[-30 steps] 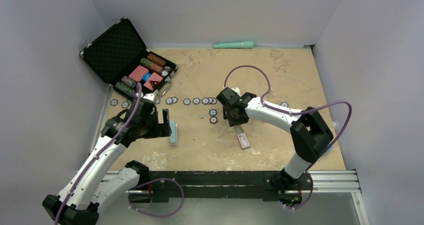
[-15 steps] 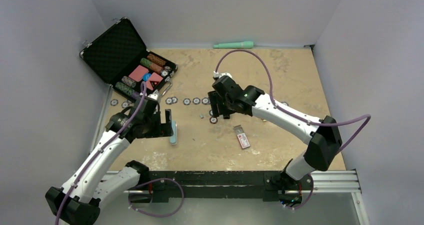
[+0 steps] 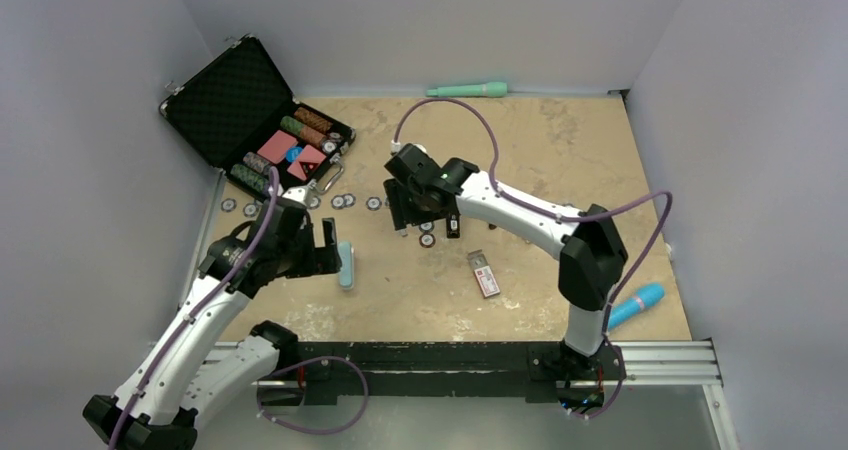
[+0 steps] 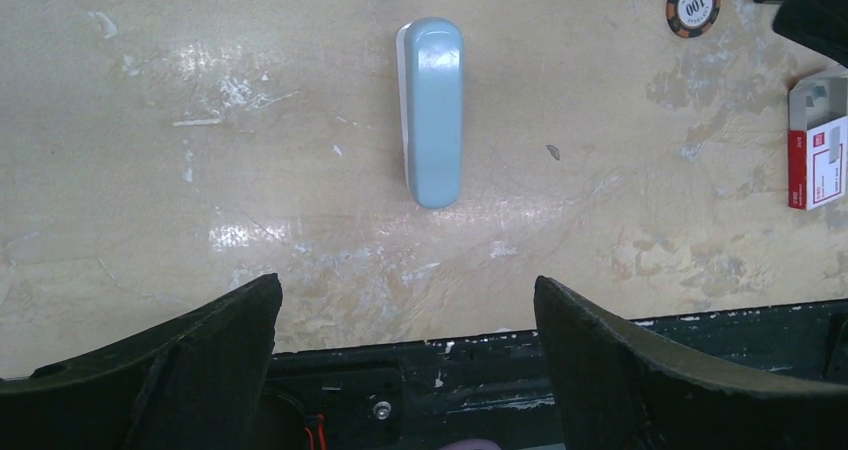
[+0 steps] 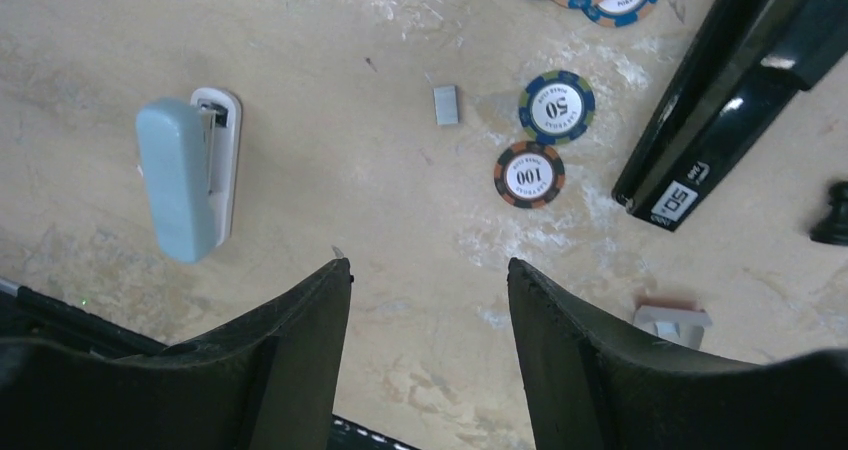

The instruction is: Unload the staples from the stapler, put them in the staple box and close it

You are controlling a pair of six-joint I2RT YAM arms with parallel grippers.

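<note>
The black stapler (image 5: 735, 85) lies flat on the table at the upper right of the right wrist view, apart from both grippers; from above the stapler (image 3: 452, 226) is a small dark bar. The staples (image 5: 445, 104), a tiny grey strip, lie left of two poker chips (image 5: 530, 173). My right gripper (image 5: 430, 265) hovers open over bare table, nothing between its fingers. My left gripper (image 4: 407, 285) is wide open and empty, just short of the pale blue bar (image 4: 435, 110).
A red-and-white box (image 3: 486, 274) lies right of centre. A row of poker chips (image 3: 375, 203) crosses the middle. An open black case (image 3: 240, 100) sits at back left, a teal stick (image 3: 467, 90) by the far wall, a blue cylinder (image 3: 635, 305) at front right.
My right gripper has swung left and away from above the red-and-white box, with its jaws wider. The black stapler now shows on the table beside it. The left arm has barely moved.
</note>
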